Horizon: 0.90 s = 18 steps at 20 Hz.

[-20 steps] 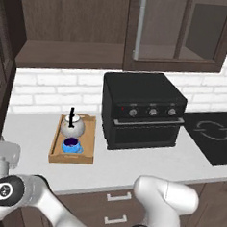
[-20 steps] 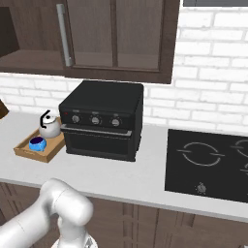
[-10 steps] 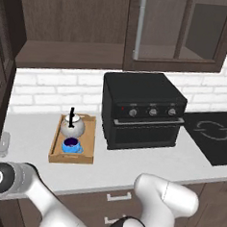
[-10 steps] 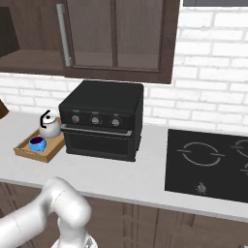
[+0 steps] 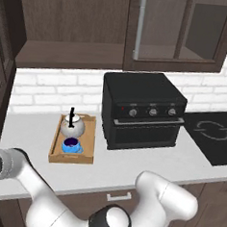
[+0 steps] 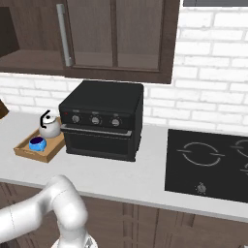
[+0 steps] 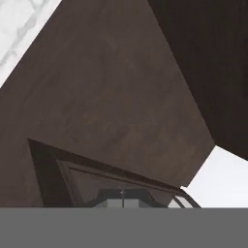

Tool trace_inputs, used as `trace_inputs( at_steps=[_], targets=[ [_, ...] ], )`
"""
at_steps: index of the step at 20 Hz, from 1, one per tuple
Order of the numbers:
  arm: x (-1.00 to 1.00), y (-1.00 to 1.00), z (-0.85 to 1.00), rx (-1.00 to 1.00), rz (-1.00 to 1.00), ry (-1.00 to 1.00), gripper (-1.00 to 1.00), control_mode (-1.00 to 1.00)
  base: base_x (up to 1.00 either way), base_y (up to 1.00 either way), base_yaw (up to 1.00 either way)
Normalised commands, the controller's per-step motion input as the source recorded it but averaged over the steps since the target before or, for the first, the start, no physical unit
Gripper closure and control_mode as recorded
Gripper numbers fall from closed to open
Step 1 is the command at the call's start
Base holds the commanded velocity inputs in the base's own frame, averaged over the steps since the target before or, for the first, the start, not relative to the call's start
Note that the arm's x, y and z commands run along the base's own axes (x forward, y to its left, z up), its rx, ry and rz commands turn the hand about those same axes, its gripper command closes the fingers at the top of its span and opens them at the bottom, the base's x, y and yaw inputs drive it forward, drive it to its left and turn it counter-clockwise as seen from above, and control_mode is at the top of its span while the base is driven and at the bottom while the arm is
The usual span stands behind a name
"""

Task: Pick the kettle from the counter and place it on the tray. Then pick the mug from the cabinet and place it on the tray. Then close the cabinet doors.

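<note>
The kettle point(image 5: 72, 126) and mug point(image 5: 71, 145) sat on the tray point(image 5: 54, 147). The hand's fingers were together, holding nothing. It should push the left door point(image 5: 3, 73) slowly shut.

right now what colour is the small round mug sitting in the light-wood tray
Bright blue with a dark inside; the small round mug shows best in the left base view.

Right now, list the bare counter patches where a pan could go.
Free: the pale grey-white counter in front of the black oven box, and between it and the black cooktop. Crowded: the light-wood tray, holding the silvery kettle and blue mug.
</note>
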Motion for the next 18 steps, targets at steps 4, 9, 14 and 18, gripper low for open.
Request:
trace_inputs(
  at_steps=[4, 9, 14, 18],
  targets=[
    [0.33, 0.01, 0.22, 0.03, -0.12, -0.27, 1.00, -1.00, 0.00, 0.00, 0.00],
    [-0.14, 0.01, 0.23, 0.12, -0.12, -0.23, 1.00, -1.00, 0.00, 0.00, 0.00],
    [-0.54, -0.10, 0.27, 0.19, -0.07, -0.22, 1.00, -1.00, 0.00, 0.00, 0.00],
    [-0.24, -0.32, 0.48, 0.17, -0.11, -0.04, 1.00, -1.00, 0.00, 0.00, 0.00]
  ],
)
